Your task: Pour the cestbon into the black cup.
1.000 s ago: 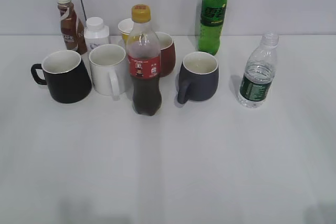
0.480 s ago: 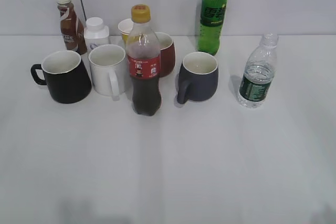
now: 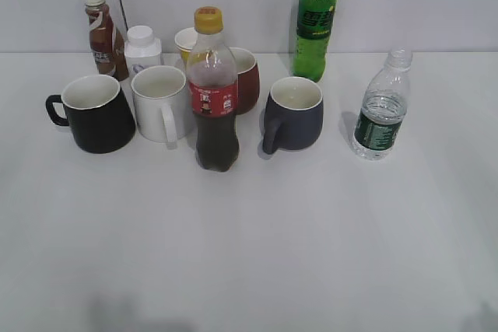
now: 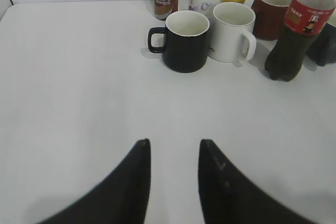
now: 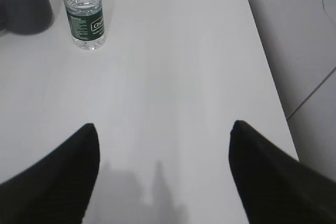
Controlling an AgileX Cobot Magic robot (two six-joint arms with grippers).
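Cestbon (image 3: pixel 381 106): upright on the white table (image 3: pixel 311 254), far right of the row, long axis vertical, open neck pointing up, green label around the lower half; well apart from the dark blue-grey mug (image 3: pixel 294 114) to its left.
Black cup (image 3: pixel 97 113): far left of the row, upright, mouth up, handle turned left in the exterior view; just beside the white mug (image 3: pixel 162 103).
Exterior view only: whole row at once, tall green bottle (image 3: pixel 316 17) at the back; neither gripper visible.
Left wrist view only: left gripper (image 4: pixel 173 148) well above bare table, fingers slightly parted, holding nothing; black cup (image 4: pixel 185 40) ahead, cola bottle (image 4: pixel 296 30) at right.
Right wrist view only: right gripper (image 5: pixel 164 132) spread wide, empty; cestbon (image 5: pixel 84 9) far ahead at upper left, standing.
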